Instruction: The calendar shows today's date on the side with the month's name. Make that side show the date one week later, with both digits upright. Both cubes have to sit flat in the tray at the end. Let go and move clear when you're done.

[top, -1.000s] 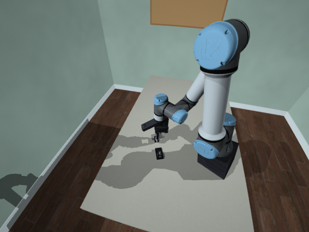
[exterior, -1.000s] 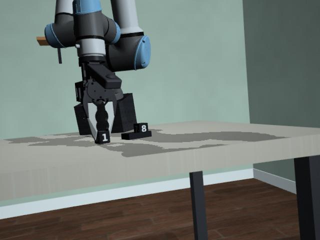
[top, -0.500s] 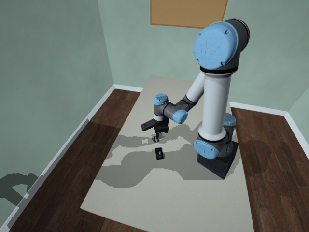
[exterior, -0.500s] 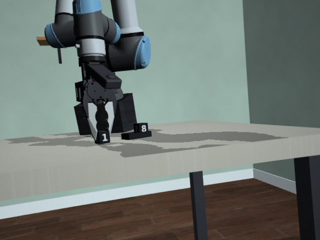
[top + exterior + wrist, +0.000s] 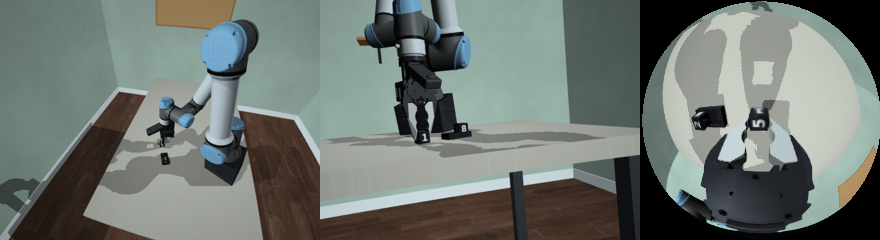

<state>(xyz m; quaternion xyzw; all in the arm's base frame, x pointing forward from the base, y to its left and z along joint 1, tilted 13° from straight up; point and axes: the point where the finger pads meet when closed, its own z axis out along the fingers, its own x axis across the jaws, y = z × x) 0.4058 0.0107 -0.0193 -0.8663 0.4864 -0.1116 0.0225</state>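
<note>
The month name on the tray [image 5: 162,163] [image 5: 456,136] [image 5: 718,114] is out of sight, the arm's top [image 5: 406,6] is cut off outside, and the cube's [image 5: 422,137] [image 5: 758,120] underside is hidden.

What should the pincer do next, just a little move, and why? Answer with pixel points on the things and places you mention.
I'd ease the cube [image 5: 162,145] [image 5: 423,137] [image 5: 758,120] gently down until it rests flat, probably for a new grip. The pincer [image 5: 162,143] [image 5: 423,133] [image 5: 759,118] is shut on it, low at the table [image 5: 180,206] [image 5: 384,165] [image 5: 820,75], beside the tray [image 5: 165,163] [image 5: 451,136] [image 5: 720,116] rather than over it.

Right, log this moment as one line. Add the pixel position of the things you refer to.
gripper [image 5: 162,145] [image 5: 422,132] [image 5: 759,118]: shut on cube | cube [image 5: 424,137] [image 5: 758,119]: outside tray | other cube [image 5: 462,127] [image 5: 699,121]: on tray [image 5: 449,136] [image 5: 718,115]
</note>
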